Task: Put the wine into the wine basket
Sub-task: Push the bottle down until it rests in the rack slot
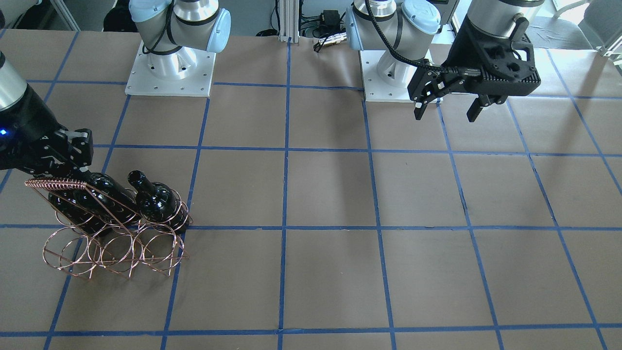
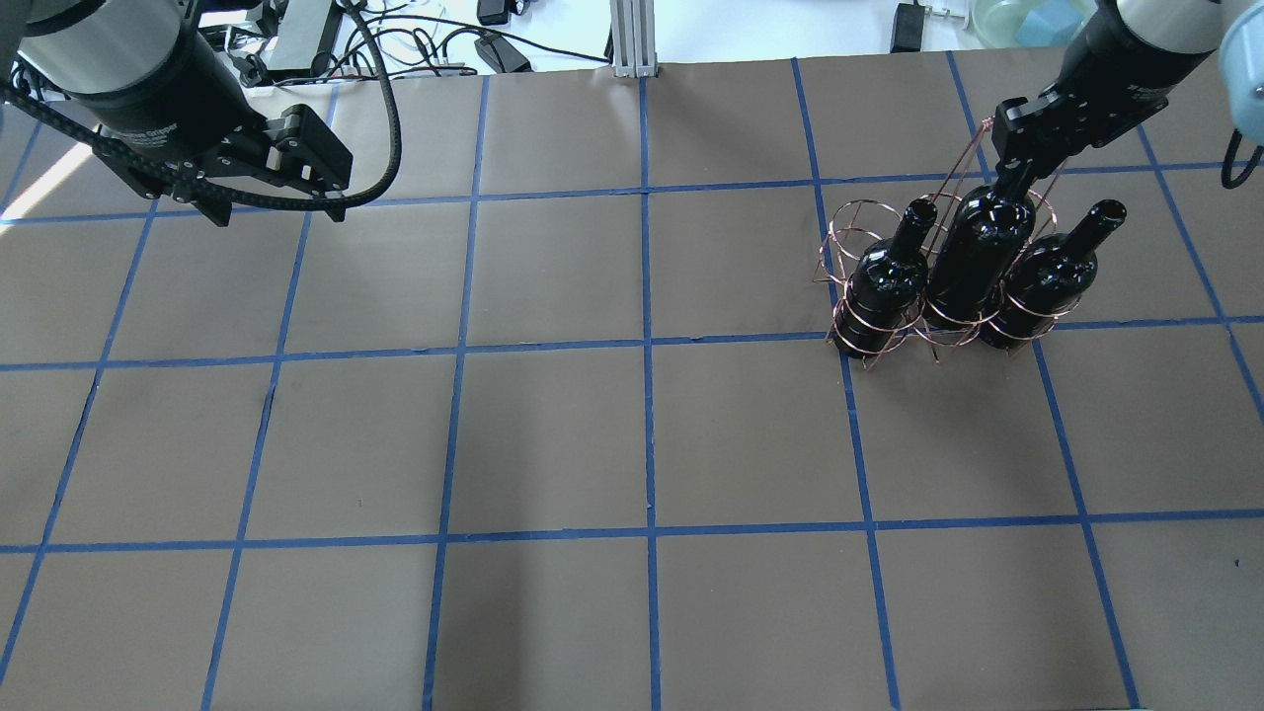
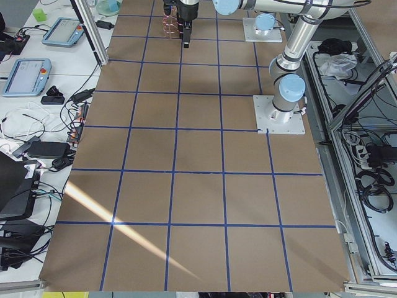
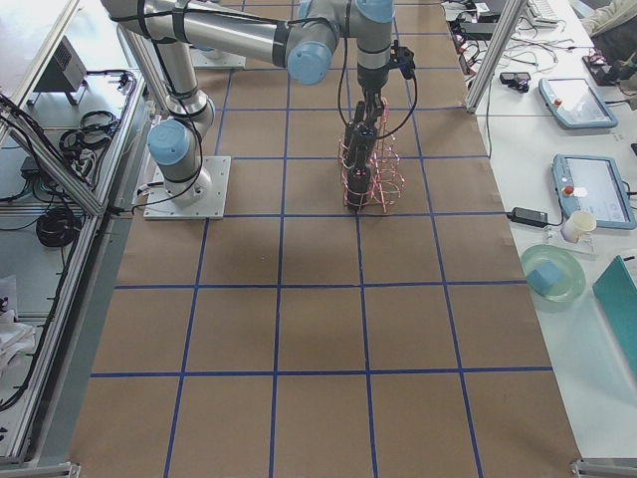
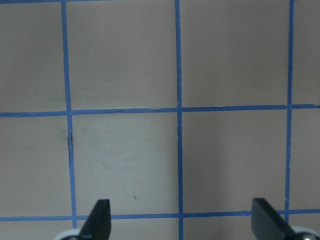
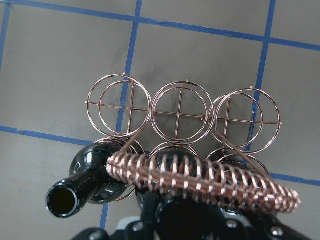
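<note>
The copper wire wine basket (image 2: 847, 225) stands at the far right of the table and holds three glossy black wine bottles in its near row. My right gripper (image 2: 1015, 178) is shut on the neck of the middle bottle (image 2: 978, 259), which sits upright-tilted in its ring. Bottles stand either side of it, one to its left (image 2: 882, 283) and one to its right (image 2: 1047, 276). In the right wrist view the coil-wrapped handle (image 6: 200, 175) crosses over the bottles. My left gripper (image 2: 276, 209) hangs open and empty high over the table's left side; its fingers (image 5: 98, 220) frame bare table.
The brown table (image 2: 632, 434) is marked with a blue tape grid. The basket's far row of rings (image 6: 180, 107) holds nothing. Both arm bases (image 1: 170, 73) sit at the robot's edge. Tablets and cables lie on side benches off the table.
</note>
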{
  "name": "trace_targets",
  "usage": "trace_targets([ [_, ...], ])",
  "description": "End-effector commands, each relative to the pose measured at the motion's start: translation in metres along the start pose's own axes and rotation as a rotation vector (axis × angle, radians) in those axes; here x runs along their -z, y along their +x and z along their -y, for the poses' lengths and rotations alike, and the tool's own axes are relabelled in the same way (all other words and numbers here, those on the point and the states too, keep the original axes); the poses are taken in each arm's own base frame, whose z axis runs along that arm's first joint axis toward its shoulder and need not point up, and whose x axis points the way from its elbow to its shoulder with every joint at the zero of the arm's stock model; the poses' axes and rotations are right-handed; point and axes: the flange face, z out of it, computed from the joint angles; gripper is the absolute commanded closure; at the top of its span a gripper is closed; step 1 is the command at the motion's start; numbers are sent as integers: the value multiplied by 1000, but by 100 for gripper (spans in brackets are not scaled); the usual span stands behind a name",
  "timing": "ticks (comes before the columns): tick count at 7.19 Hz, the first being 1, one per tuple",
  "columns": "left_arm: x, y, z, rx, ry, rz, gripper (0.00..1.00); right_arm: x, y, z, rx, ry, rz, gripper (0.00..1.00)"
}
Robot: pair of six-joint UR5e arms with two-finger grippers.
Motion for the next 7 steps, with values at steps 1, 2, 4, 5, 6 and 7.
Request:
trace_targets([
  [1, 0, 0, 0, 7, 0, 0, 0, -15, 3, 2, -3, -7, -1, 94],
  [2, 1, 0, -1, 8, 2, 1, 0, -23, 3, 0, -5, -5, -4, 94],
  [4, 1, 0, -1, 11, 2, 2, 0, -32, 3, -3, -9, -6, 0, 94],
  [5, 2, 0, -2, 11, 5, 2, 0, -34, 4, -4, -11, -7, 2, 94],
  [6, 2, 0, -2, 11, 3, 2, 0, -37, 4, -4, -13, -12, 5, 94],
  [7, 2, 0, -1, 11, 3, 1, 0, -38, 4, -4, -15, -15, 7, 94],
])
